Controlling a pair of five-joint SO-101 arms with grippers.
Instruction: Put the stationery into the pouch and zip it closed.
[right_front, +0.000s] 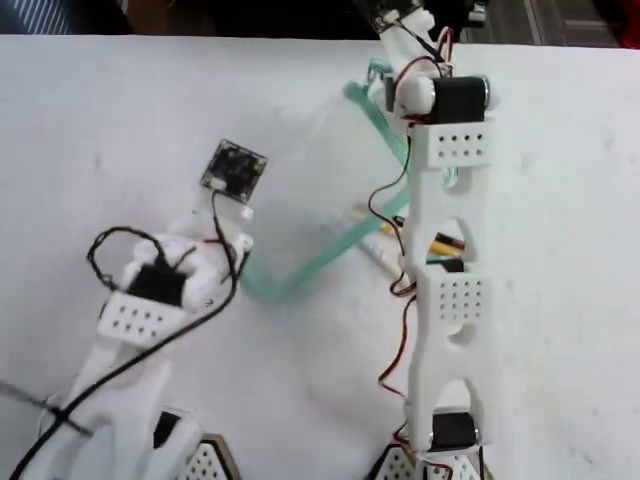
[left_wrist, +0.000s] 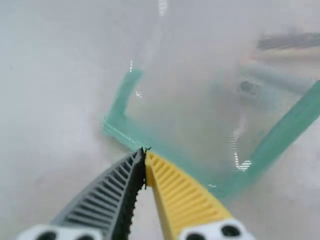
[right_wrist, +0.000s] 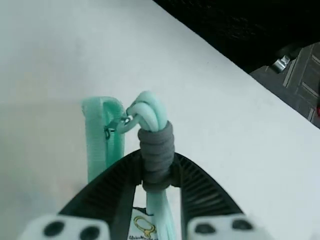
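With my left gripper (left_wrist: 145, 152) I am pinching the pouch (right_front: 310, 170) by its teal border, jaws closed tight on the edge just beside 1 corner. The pouch is lying flat on the table (right_front: 120, 120), its long axis running on a slant from that held end, the end nearer my bases, out to the far end. The stationery (right_front: 378, 238) is lying only partly inside the pouch, sticking out past the teal side edge toward my right arm, so I am judging the loading step not yet done. At the far end, my right gripper (right_wrist: 156, 162) is clamping the pull (right_wrist: 156, 142), a teal cord loop wrapped in grey, with the jaws closed on the wrap. The pull is sitting right at 1 end of the zip (right_wrist: 102, 135). I am not able to tell whether that is the closed end.
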